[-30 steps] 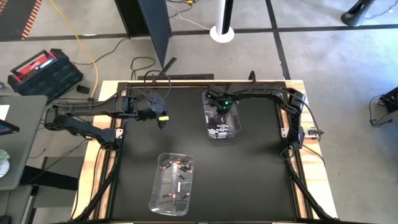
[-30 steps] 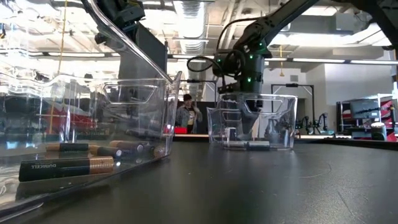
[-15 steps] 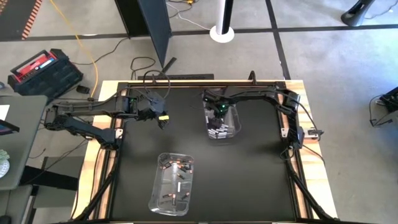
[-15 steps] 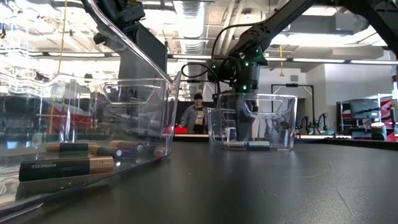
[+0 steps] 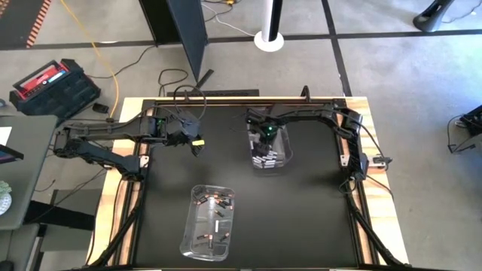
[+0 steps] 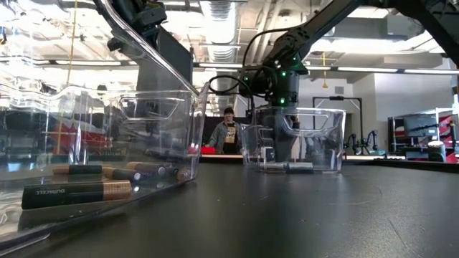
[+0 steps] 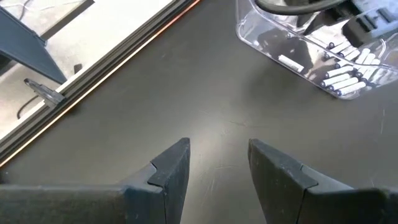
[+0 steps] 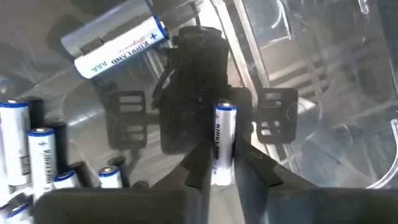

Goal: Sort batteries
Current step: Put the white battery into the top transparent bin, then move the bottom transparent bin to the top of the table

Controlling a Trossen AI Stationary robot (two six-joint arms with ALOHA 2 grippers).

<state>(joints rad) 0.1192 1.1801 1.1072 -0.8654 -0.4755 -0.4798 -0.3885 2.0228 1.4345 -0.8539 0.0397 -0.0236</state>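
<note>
Black table mat [image 5: 301,218] was seen with two clear bins. Right gripper [image 8: 219,167] was lowered into the far bin [image 5: 280,154], a white battery [image 8: 222,143] stood upright between its barely parted fingers, other batteries [image 8: 31,155] lying alongside. Left gripper [image 7: 217,165] was held open and empty, well apart.

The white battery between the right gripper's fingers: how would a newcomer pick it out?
Find the clear plastic bin at the black table's far side, where the right gripper reaches in. The white, blue-capped cylindrical battery stands upright between its dark fingers, while the other white batteries lie loose on the bin floor.
</note>
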